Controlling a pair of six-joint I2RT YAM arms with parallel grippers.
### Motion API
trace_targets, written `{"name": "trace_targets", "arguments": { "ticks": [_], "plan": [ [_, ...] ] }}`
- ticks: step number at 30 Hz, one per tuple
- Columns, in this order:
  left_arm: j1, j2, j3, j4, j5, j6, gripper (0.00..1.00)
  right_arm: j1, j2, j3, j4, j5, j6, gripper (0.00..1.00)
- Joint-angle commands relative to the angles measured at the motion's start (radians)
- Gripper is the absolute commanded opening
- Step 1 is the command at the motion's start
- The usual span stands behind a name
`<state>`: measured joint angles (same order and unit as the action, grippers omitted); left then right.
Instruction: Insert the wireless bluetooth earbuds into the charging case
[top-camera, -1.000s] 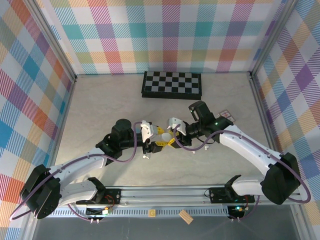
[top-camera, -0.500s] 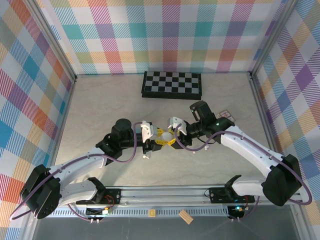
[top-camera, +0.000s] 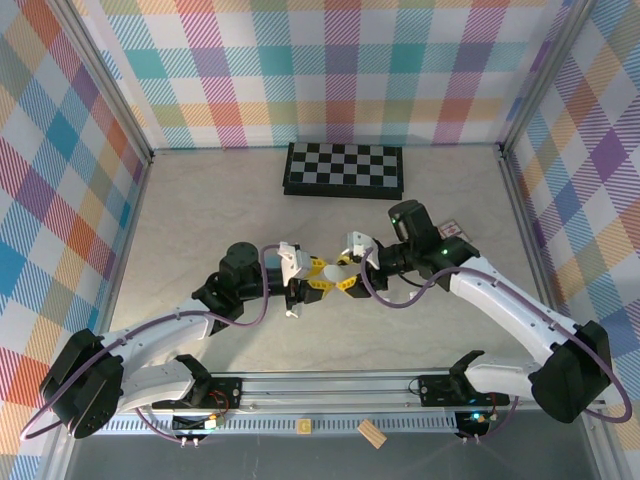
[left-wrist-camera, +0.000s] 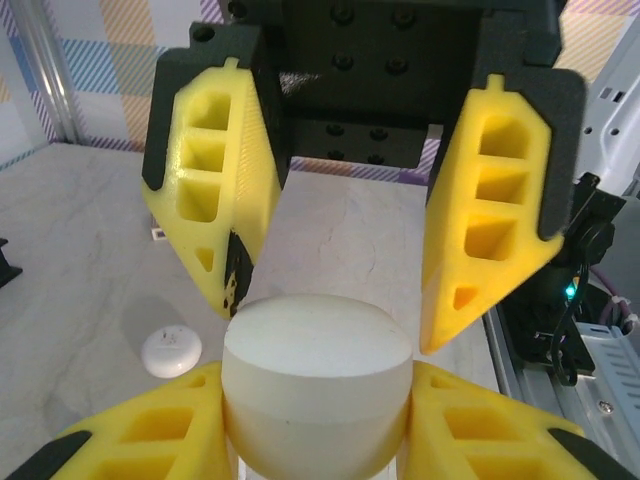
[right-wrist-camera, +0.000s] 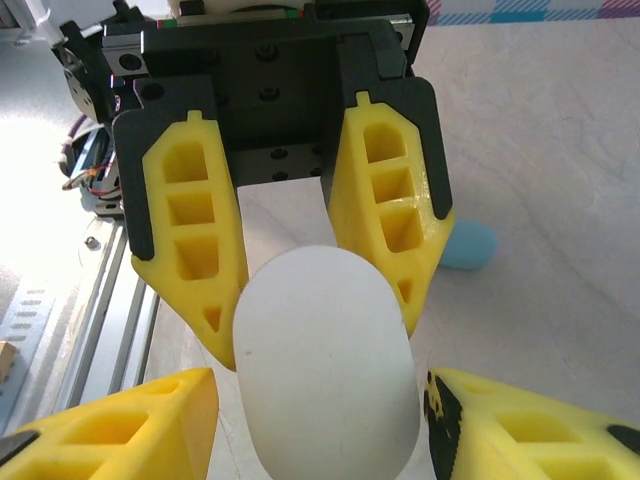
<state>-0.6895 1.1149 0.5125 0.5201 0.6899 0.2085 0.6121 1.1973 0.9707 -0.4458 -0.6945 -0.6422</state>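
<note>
Left wrist shows charging case (left-wrist-camera: 318, 335) clamped in left claw (left-wrist-camera: 318, 395).

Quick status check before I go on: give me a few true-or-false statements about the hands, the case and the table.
1. The left hand is shut on the white case. True.
2. The right hand clamps the case too. False: its fingers stand open on either side of it, with gaps.
3. The case's lid is open. False: it looks shut, with a seam running round it.
4. The chessboard lies at the far side of the table. True.
5. A light blue object lies on the table. True.
</note>
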Motion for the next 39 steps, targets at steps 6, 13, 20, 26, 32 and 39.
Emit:
{"name": "trace_targets", "arguments": {
  "ticks": [6, 13, 20, 26, 32, 39],
  "plan": [
    [0.061, -0.020, -0.055, 0.285, 0.081, -0.163, 0.36, -0.108, -0.113, -0.078, 0.178, -0.271, 0.121, 0.68],
    [0.078, 0.119, -0.003, 0.622, 0.143, -0.353, 0.35, -0.149, -0.139, -0.144, 0.485, -0.344, 0.359, 0.81],
    [0.077, 0.257, 0.084, 0.818, 0.215, -0.469, 0.35, -0.149, -0.107, -0.133, 0.541, -0.273, 0.402, 0.79],
    [0.078, 0.257, 0.092, 0.817, 0.225, -0.466, 0.35, -0.149, -0.107, -0.137, 0.585, -0.210, 0.444, 0.78],
    [0.077, 0.259, 0.087, 0.817, 0.238, -0.458, 0.35, -0.150, -0.090, -0.115, 0.599, -0.212, 0.504, 0.73],
    [0.077, 0.253, 0.081, 0.816, 0.246, -0.453, 0.35, -0.156, -0.090, -0.101, 0.590, -0.162, 0.536, 0.70]
  ]
}}
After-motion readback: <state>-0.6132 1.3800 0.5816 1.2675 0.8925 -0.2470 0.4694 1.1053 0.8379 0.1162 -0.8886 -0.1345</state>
